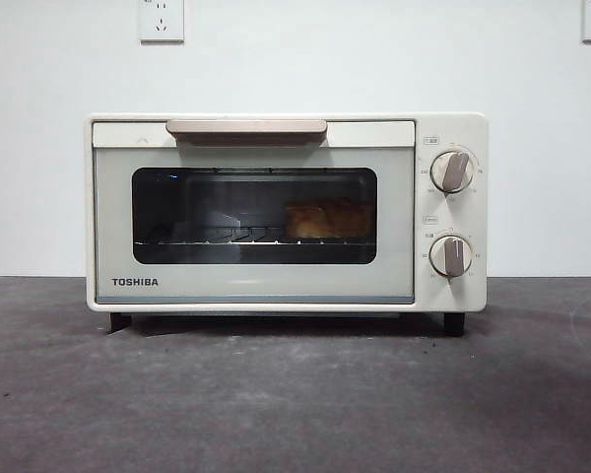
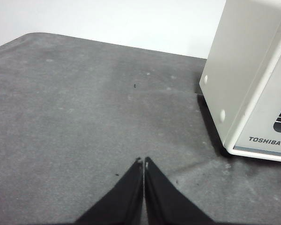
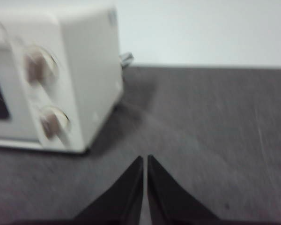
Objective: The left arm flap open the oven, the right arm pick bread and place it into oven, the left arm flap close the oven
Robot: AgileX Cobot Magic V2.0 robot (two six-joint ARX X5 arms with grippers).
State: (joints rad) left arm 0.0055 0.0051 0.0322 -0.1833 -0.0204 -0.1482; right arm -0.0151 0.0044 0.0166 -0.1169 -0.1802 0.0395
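Note:
The cream-white TOSHIBA oven [image 1: 276, 291] stands in the middle of the dark table with its glass door closed. The golden bread [image 1: 328, 219] lies on the rack inside, at the right of the window. My left gripper [image 2: 143, 161] is shut and empty above the table, off the oven's left side [image 2: 239, 70]. My right gripper [image 3: 145, 158] is shut and empty above the table, off the oven's knob side [image 3: 84, 70]. Neither arm shows in the front view.
The beige bar handle [image 1: 246, 127] runs along the door's top, and two beige knobs [image 1: 451, 170] sit at the oven's right. A white wall with power sockets [image 1: 162, 20] stands behind. Dark grey table [image 1: 295, 404] extends in front.

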